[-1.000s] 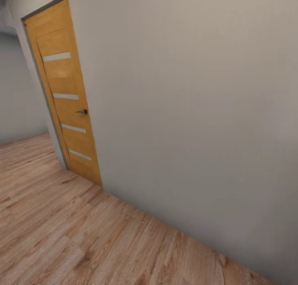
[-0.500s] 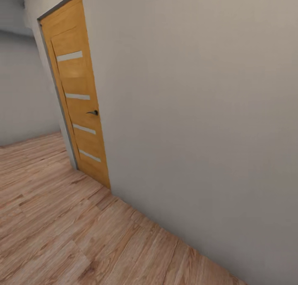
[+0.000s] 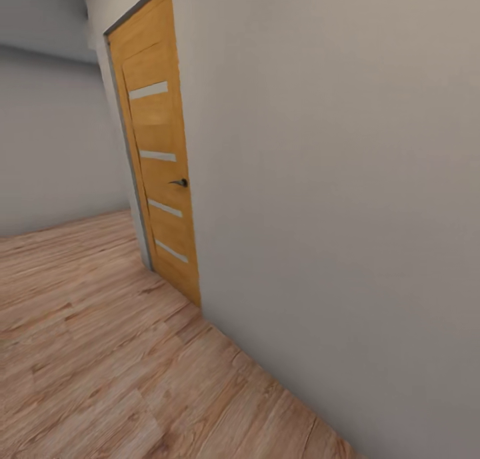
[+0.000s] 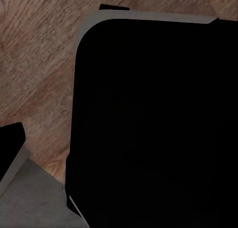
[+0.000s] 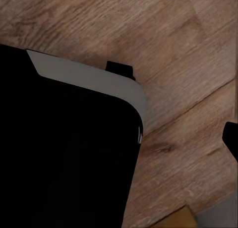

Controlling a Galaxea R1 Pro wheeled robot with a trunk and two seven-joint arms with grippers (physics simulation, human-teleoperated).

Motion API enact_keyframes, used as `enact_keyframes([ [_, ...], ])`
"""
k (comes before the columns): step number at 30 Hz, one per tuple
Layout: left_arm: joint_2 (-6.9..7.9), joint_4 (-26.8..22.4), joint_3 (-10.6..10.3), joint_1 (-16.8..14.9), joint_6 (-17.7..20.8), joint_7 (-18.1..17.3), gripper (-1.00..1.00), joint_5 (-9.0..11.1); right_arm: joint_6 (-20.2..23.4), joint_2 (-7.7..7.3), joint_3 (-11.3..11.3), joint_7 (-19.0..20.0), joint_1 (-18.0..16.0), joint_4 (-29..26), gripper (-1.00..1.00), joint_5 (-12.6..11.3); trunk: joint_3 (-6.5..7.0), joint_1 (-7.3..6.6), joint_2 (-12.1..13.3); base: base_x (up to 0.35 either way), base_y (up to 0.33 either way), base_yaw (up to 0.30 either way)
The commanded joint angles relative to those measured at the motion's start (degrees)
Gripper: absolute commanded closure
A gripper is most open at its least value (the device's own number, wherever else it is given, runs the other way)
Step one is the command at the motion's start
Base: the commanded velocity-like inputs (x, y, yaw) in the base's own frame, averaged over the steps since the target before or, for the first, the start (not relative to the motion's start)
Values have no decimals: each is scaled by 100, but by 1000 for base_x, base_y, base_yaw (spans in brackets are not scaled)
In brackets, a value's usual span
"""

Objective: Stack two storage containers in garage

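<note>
Since a second ago, the view is swung leftward: the wooden door (image 3: 160, 172) and grey wall (image 3: 333, 179) are shifted right above the wood-plank floor (image 3: 100, 366). No container is seen, so transit is judged underway. Whether either hand is open cannot be told.

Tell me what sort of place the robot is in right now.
Probably an indoor hallway or passage of a home, not the garage. A light wood-plank floor runs along a plain pale wall, and a closed orange-brown wooden door with a dark handle is set into it.
</note>
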Motion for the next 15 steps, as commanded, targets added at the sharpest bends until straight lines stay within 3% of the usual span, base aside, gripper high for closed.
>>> enact_keyframes([
  [1, 0, 2, 4, -2, -13, -8, -100, 54, -31, 8, 48, -5, -5, 18, -100, -51, -5, 3, -3, 262, 0, 273],
  [15, 0, 2, 5, -2, -13, -8, -100, 54, -31, 12, 48, -4, -5, 18, -100, -51, -5, 3, -3, 243, 0, 273],
])
